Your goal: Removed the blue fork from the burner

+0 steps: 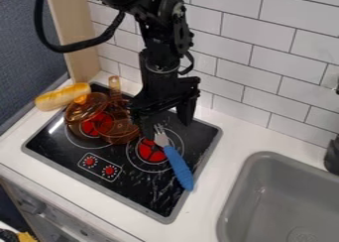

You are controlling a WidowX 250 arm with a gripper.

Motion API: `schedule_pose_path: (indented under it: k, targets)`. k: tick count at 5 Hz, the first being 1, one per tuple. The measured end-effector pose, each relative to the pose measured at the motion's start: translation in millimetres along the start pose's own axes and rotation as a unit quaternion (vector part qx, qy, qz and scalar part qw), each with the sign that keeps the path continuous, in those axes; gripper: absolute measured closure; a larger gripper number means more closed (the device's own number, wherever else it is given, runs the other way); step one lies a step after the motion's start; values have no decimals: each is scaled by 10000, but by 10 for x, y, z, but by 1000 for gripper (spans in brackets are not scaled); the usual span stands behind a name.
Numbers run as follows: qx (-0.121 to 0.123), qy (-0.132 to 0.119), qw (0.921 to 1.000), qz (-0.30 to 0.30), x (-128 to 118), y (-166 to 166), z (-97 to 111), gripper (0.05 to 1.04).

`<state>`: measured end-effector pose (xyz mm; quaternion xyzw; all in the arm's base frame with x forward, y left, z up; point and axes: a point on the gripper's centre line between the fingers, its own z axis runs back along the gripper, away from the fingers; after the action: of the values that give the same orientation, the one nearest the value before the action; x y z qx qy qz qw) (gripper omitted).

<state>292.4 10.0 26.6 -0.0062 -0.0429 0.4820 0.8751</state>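
Stovetop (149,189) under gripper (167,127). Room?

More toward sink (248,196), past stovetop edge. Tight beside gripper, near amber pot (122,132).

Gripper?

Spread, pinching nothing.

Burner (151,152) with blue fork (177,166) across?

Just below gripper, tines near fingertips. Looks lined up; left to do: grip, lift, clear burner.

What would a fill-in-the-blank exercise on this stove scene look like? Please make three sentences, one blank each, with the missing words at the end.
The claw is closer to the tines of the fork than to its ____.
On the stove there are ____ small red knobs.
The colour of the sink is ____.

Missing words: handle; two; gray.
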Motion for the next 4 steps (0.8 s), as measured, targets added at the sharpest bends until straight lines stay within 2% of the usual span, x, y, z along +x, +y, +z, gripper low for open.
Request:
schedule_pose_path:
  k: [1,2,3,4]
  targets:
    - [128,84,9999,19,-21,27,-87,84]
    - [428,126,9989,-116,-26,-14,-295,84]
    - [601,84,9979,-244,-11,-70,-439,84]
    - [686,111,9970,-343,-23,-106,-576,84]
